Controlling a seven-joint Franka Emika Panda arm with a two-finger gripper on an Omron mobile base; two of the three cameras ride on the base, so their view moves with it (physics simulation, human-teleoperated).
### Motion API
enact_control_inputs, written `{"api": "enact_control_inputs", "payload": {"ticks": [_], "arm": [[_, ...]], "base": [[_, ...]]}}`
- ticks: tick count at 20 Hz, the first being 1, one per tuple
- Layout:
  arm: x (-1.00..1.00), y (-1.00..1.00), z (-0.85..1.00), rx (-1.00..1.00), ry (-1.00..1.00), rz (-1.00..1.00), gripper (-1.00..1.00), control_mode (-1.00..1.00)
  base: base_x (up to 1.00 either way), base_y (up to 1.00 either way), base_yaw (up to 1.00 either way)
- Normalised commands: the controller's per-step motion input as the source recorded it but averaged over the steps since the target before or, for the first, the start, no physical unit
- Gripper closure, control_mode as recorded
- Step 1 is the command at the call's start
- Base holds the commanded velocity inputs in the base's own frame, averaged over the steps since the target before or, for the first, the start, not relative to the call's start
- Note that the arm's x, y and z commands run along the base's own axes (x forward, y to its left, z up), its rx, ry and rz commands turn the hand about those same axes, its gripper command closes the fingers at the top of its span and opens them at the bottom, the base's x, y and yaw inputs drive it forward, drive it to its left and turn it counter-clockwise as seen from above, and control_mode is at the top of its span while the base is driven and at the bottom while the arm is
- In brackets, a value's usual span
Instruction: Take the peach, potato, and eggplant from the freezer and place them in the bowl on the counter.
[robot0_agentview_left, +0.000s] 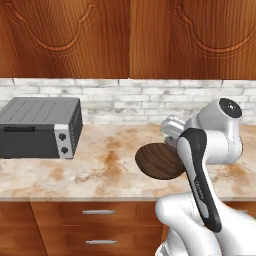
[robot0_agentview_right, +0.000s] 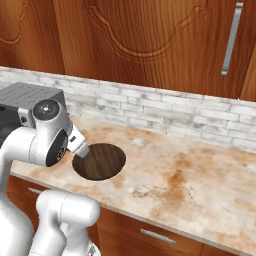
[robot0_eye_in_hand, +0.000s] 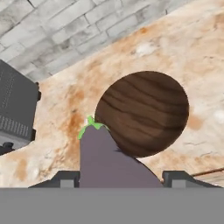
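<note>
My gripper is shut on the eggplant, a dark purple vegetable with a green stem that points at the near rim of the bowl. The shallow dark brown bowl rests on the beige marbled counter, just below and ahead of my hand. In the right base view the bowl has nothing visible inside it. The eggplant covers the lower left edge of the bowl in the hand view. The peach, the potato and the freezer are out of view.
A black and grey toaster oven stands on the counter to the left of the bowl, against the white brick backsplash. Wooden wall cabinets hang above, and drawers with silver handles sit below the counter edge.
</note>
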Motion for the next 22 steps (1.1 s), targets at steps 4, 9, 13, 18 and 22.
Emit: {"api": "enact_control_inputs", "payload": {"ticks": [4,9,13,18,22], "arm": [[0.37,0.0,-0.74,0.0,0.12,0.02,1.0,-1.0],[0.42,-0.07,-0.46,0.0,0.1,0.01,1.0,-1.0],[0.49,-0.02,-0.58,0.0,0.1,0.0,1.0,-1.0],[0.41,0.0,-0.62,0.0,0.07,0.0,1.0,-1.0],[0.42,0.0,-0.53,0.0,0.01,0.0,1.0,-1.0]], "base": [[0.0,0.0,0.0],[0.0,0.0,0.0],[0.0,0.0,0.0],[0.0,0.0,0.0],[0.0,0.0,0.0]]}}
